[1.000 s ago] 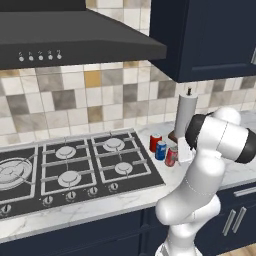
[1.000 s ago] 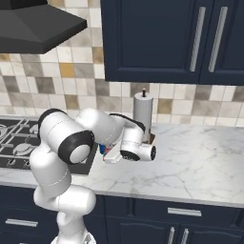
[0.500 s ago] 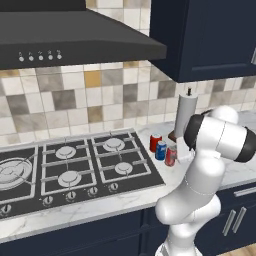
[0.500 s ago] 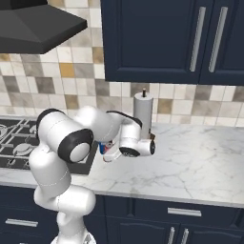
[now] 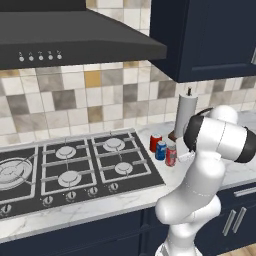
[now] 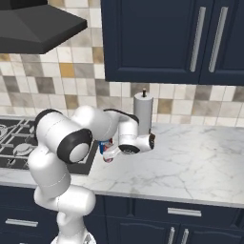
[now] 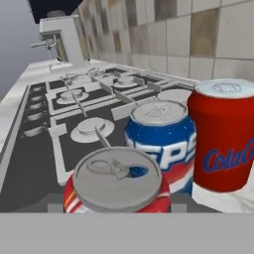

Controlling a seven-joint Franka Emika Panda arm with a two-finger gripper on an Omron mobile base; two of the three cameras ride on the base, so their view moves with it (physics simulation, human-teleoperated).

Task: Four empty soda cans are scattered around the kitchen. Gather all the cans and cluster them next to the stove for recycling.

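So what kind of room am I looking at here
A home kitchen, by the look of it: a black gas stove set into a white marble counter, a dark range hood above, and navy cabinets over a tiled backsplash.

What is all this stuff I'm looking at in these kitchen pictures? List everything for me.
red soda cans: two, red with silver tops, on the counter right of the stove, one near the wall and one nearer the front edge
blue soda can: one, blue, between the two red ones
stove: one, black, five burners, knobs along the front, set in the counter
range hood: one, dark, above the stove
paper towel roll: one, white on a dark base, by the wall behind the cans
counter: white marble
cabinets: navy, above and below the counter
backsplash: beige-grey tiles
gripper: one, at the front red can, not yet closed on it
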